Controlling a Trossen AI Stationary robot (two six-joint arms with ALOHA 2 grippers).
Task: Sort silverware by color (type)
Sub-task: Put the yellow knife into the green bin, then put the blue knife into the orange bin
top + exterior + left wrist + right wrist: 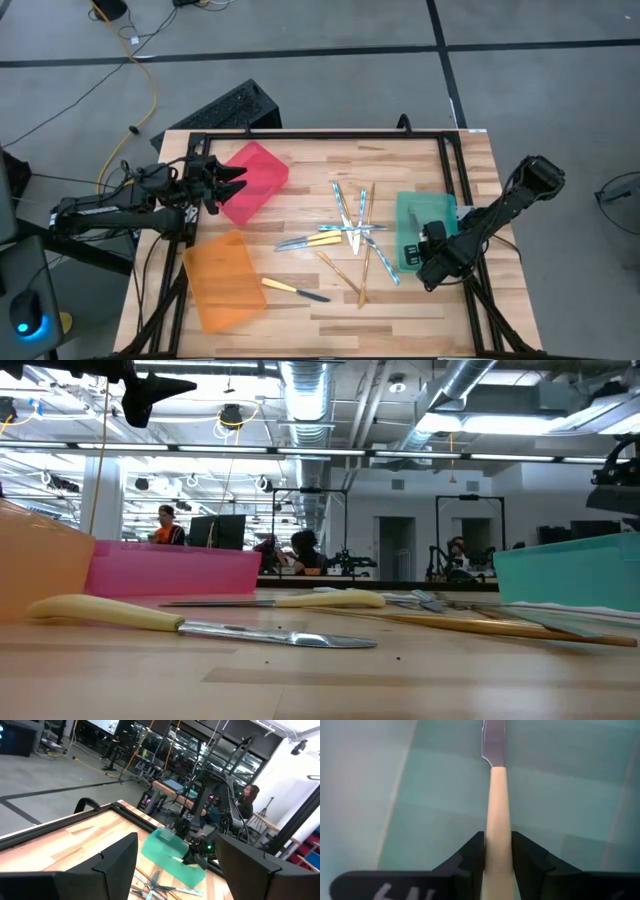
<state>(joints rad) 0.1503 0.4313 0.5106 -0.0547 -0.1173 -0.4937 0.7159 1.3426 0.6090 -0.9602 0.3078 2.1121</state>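
Yellow-handled knife [498,815] clamped in right hand [498,851] over green bin [414,218], tip cropped; left hand [232,182] apart.

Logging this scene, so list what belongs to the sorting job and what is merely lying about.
Job:
silverware pile
yellow-handled knife, held by the right hand
green bin
red bin
orange bin

Lying about:
yellow cable on the floor
left hand, waiting open

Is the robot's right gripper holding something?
Yes. The right gripper is shut on a yellow-handled knife, over the green bin.
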